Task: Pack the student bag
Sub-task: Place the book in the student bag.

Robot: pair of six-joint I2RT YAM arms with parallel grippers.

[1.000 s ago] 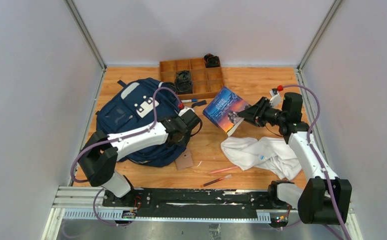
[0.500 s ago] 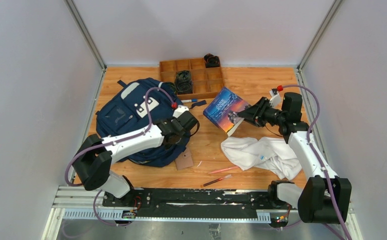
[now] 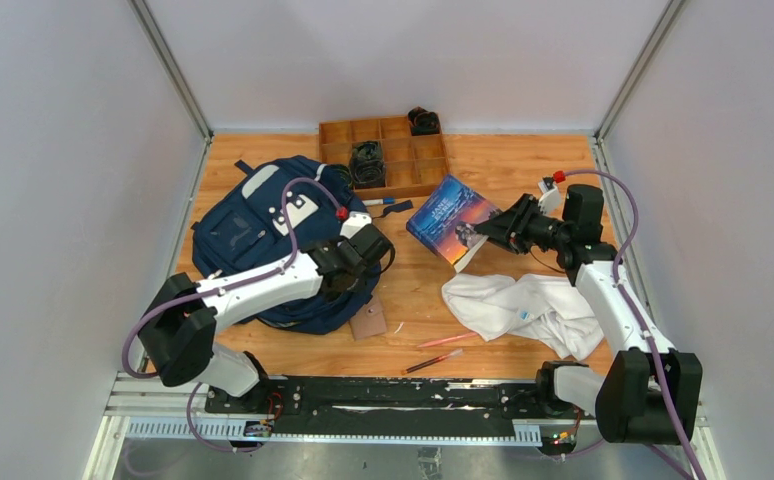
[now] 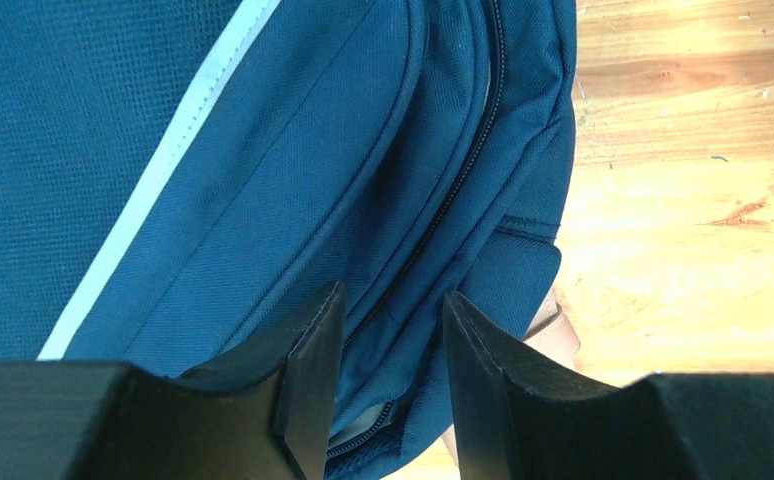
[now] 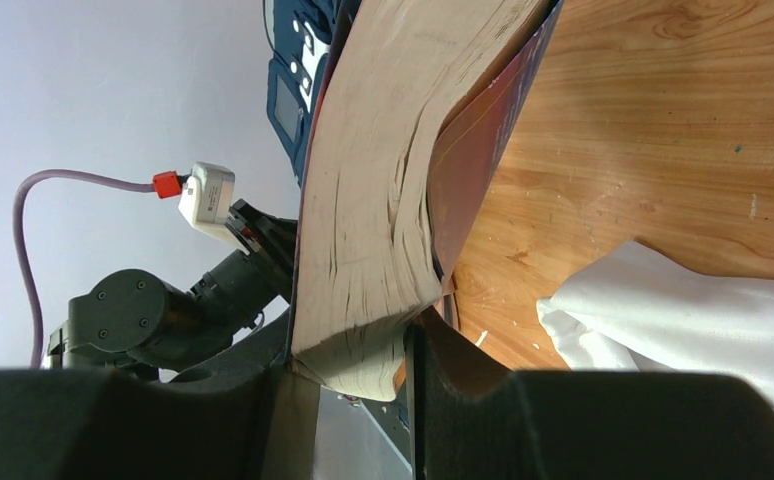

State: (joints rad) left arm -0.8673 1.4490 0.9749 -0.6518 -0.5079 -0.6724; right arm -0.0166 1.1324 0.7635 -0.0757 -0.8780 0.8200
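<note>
With the right gripper (image 5: 358, 365) clamping the thick paperback book (image 5: 383, 180), the narrowly parted left gripper (image 4: 383, 390) should pinch the navy fabric backpack (image 4: 213, 150) squarely at its zip seam (image 4: 463, 170).

We see navy student bag (image 3: 248, 235), light grey stripes; right of it blue-orange book (image 3: 450, 217), white cloth (image 3: 523, 303), orange-brown surface (image 3: 508, 165).

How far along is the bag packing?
Done: nothing visibly packed. In hand: right gripper clamps a corner of the thick paperback book; left gripper, open, straddles the zipper of the navy blue fabric backpack. Left: book, white cloth and two reddish pens lie outside.
</note>
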